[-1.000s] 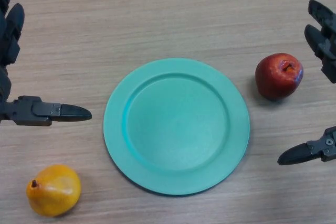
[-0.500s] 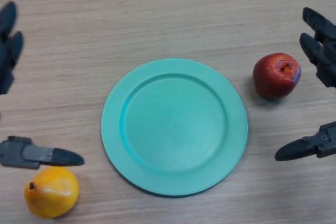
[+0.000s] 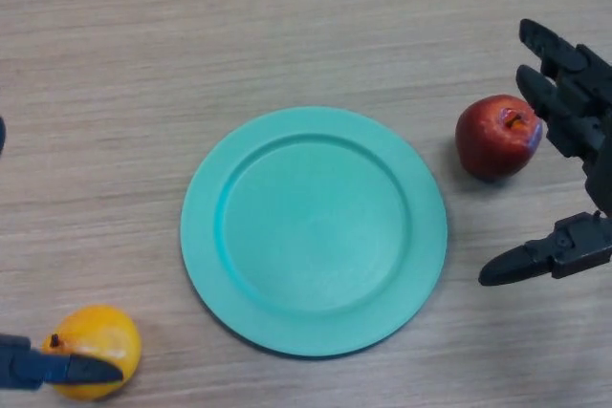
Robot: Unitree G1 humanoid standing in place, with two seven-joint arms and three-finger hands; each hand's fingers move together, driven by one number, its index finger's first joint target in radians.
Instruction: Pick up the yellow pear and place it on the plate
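One wooden table (image 3: pixel 287 35) fills the head view, and everything else is set upon it. At its centre a teal plate (image 3: pixel 314 231) is seen lying flat, with nothing on it. At three o'clock the right hand (image 3: pixel 574 131) is shown with its fingers straight and its thumb spread wide apart from them, nothing being held; the fingers lie just beside a red apple (image 3: pixel 493 137), which is placed at about two o'clock from the plate, near its rim but apart from it. At about eight o'clock from the plate, well clear of the rim, the yellow pear (image 3: pixel 96 333) is found near the bottom left corner. Its lower front is crossed by the thumb of the left hand (image 3: pixel 48 370), little else of which is shown, but the pear is not held.
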